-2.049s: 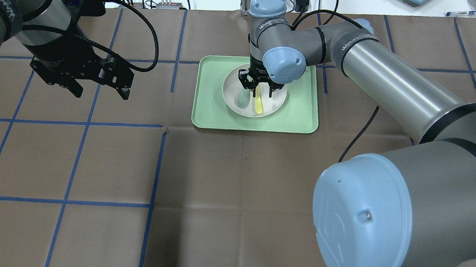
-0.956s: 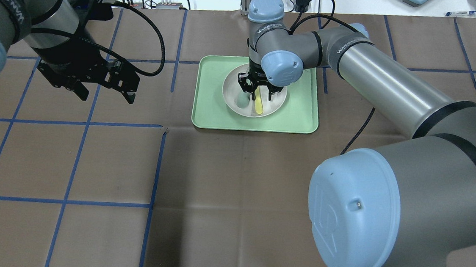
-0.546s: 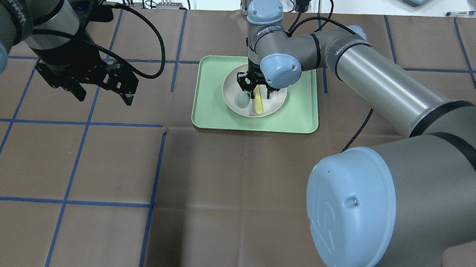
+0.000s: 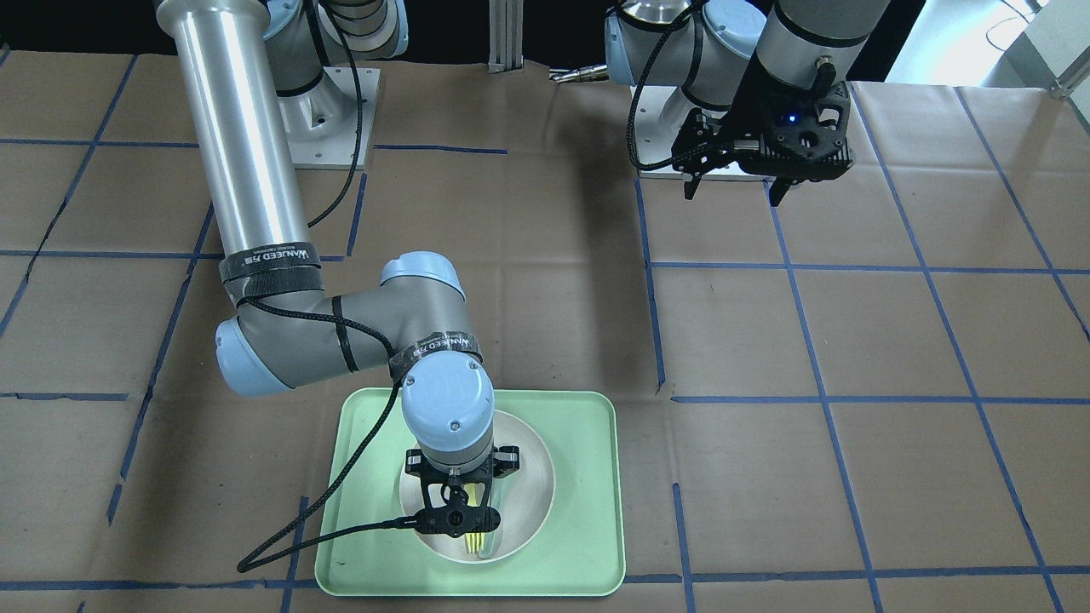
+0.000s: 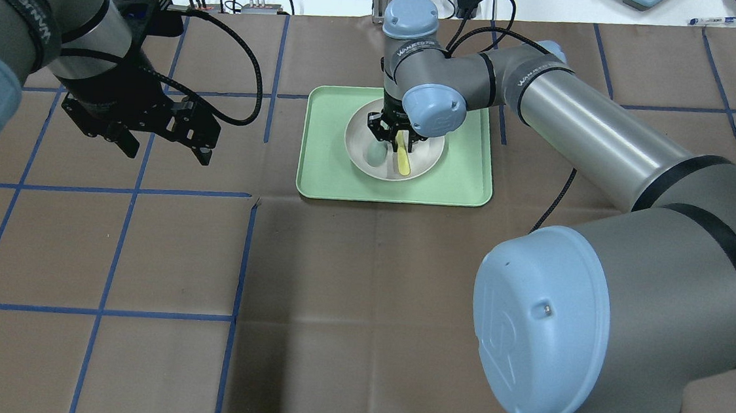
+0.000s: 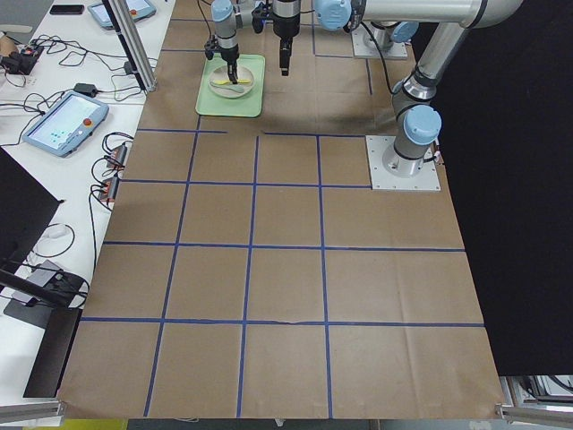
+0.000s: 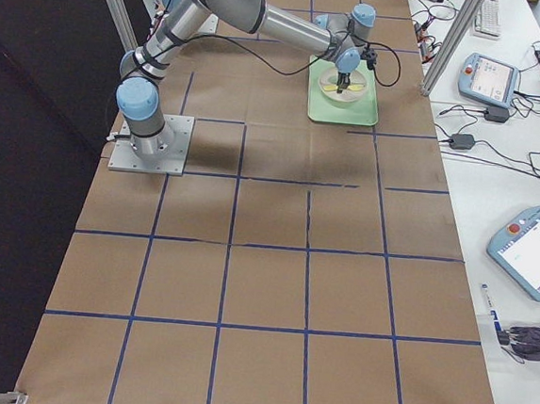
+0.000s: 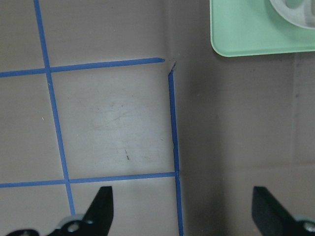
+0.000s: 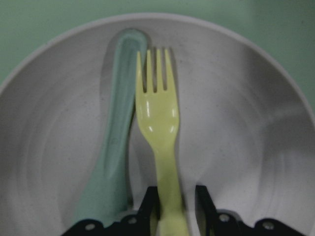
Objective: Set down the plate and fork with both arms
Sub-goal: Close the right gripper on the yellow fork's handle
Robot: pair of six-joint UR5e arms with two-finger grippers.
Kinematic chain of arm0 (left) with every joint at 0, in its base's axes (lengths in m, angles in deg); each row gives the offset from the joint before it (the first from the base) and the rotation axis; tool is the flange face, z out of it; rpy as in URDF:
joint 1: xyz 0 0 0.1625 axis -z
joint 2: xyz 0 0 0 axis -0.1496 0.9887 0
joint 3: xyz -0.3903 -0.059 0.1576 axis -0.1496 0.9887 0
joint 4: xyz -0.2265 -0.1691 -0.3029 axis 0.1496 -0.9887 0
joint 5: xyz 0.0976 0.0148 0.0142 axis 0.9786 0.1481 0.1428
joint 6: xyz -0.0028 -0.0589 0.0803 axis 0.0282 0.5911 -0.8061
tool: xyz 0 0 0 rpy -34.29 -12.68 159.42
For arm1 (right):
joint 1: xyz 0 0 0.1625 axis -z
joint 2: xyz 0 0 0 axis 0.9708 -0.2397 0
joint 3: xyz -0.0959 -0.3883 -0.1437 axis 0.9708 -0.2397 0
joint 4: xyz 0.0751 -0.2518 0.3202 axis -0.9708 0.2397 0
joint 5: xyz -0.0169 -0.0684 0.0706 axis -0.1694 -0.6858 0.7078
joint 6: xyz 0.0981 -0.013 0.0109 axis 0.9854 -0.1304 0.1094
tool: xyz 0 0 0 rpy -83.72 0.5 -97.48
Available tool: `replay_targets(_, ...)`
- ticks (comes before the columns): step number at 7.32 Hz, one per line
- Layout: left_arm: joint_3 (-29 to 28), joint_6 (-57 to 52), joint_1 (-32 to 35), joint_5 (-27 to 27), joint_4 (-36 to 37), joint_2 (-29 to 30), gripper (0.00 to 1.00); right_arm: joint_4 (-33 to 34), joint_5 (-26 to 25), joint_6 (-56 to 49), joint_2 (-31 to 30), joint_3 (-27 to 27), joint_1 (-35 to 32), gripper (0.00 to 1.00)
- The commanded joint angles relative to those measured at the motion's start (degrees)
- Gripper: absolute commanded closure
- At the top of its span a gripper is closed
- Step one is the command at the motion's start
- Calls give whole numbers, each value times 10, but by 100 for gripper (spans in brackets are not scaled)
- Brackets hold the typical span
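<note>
The off-white plate (image 5: 427,159) sits in the mint-green tray (image 5: 462,174). The pale-yellow fork (image 5: 403,160) lies in the plate beside a grey-green spoon (image 5: 375,154). My right gripper (image 5: 394,144) is down in the plate. In the right wrist view its fingers (image 9: 152,206) are still open about the handle of the fork (image 9: 160,118), whose tines point away; the spoon (image 9: 115,147) lies along its left side. My left gripper (image 5: 167,154) hangs open and empty above the table, left of the tray. The left wrist view shows its fingers (image 8: 101,206) wide apart and a tray corner (image 8: 246,34).
Brown paper with blue tape lines covers the table. Cables and control boxes (image 5: 252,7) lie past the far edge. The right arm's cable (image 4: 341,477) trails over the tray's edge. The arm bases (image 4: 328,128) stand on the robot's side.
My right gripper's fingers have narrowed around the fork handle and the fork has tilted slightly in the plate. My left gripper has drifted a little toward the tray.
</note>
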Motion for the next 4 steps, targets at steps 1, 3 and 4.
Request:
replay_targets(1, 2, -2, 0, 1, 0, 0, 0, 0, 1, 1, -2, -1, 0, 92)
replay_targets(3, 6, -2, 0, 0, 7, -1, 0, 0, 2, 1, -2, -3, 0, 99)
replay_targets(4, 6, -3, 0, 1, 7, -5, 0, -2, 2, 2, -4, -4, 0, 100)
